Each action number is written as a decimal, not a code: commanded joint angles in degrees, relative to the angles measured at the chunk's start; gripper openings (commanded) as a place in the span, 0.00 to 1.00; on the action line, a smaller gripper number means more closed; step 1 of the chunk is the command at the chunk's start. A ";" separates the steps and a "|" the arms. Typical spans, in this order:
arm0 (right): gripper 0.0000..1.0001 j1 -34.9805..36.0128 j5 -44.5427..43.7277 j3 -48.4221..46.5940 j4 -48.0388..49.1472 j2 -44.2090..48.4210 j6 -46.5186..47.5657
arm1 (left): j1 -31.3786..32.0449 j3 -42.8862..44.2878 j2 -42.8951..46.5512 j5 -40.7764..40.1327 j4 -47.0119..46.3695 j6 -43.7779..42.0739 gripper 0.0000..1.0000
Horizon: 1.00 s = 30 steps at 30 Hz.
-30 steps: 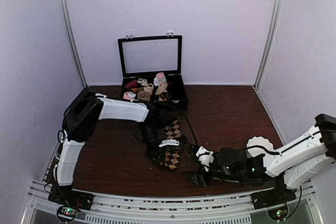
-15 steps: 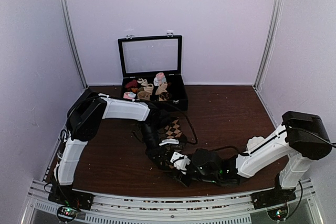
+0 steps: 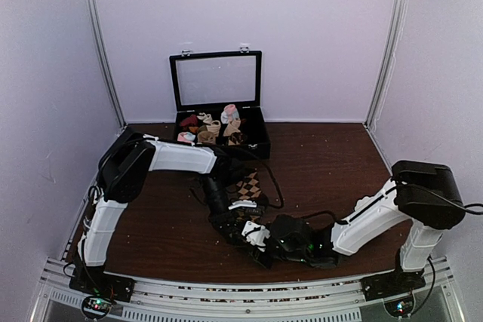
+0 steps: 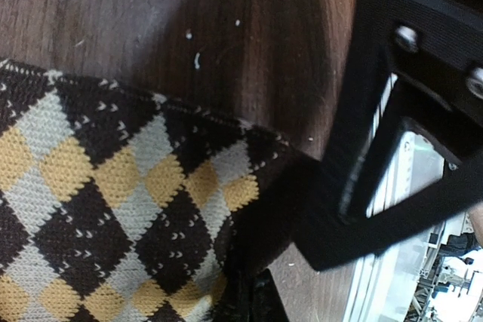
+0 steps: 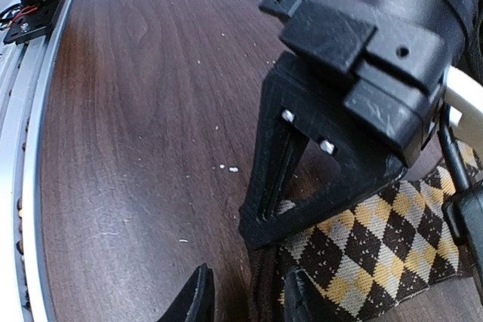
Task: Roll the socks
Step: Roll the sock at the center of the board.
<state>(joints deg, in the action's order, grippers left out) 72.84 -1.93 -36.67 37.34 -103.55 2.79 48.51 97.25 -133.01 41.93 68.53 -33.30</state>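
Soft, even light fills the overhead view and tints the plain pale walls (image 3: 317,35) lilac, while the dark brown wooden table (image 3: 339,156) is evenly lit and its front edge is clearly visible. The left wrist shows the dark brown, tan and grey argyle knit socks (image 4: 98,209) sharply, though its lower right corner burns out white. The right wrist lens bows the table's left edge.

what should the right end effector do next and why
Probably close the right end effector on the socks. Their dark edge lies between its open fingertips with a gap showing on one side, so nothing is pinched yet. The shut left end effector rests at that same end.
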 commanded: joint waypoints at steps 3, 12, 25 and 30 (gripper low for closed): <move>0.27 -1.53 1.48 0.06 0.49 -1.86 -1.26 | -0.44 1.16 -1.86 -2.38 2.02 -2.18 0.00; 0.08 -2.71 3.56 0.59 1.06 -2.00 -3.03 | -0.44 1.57 -1.71 -3.49 2.05 -2.49 0.00; 0.00 -9.66 17.67 -1.43 -3.05 -4.62 -21.09 | -0.78 -4.22 9.06 -11.81 -7.54 -1.26 0.46; 0.00 -12.81 26.50 -1.25 1.09 -6.39 -31.66 | -0.74 -12.94 20.49 -18.52 -17.97 -1.56 0.51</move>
<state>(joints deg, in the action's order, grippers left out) 62.63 16.62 -37.98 38.26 -107.39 -16.40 47.86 88.84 -121.40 30.09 59.55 -33.30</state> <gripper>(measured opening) 0.021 0.504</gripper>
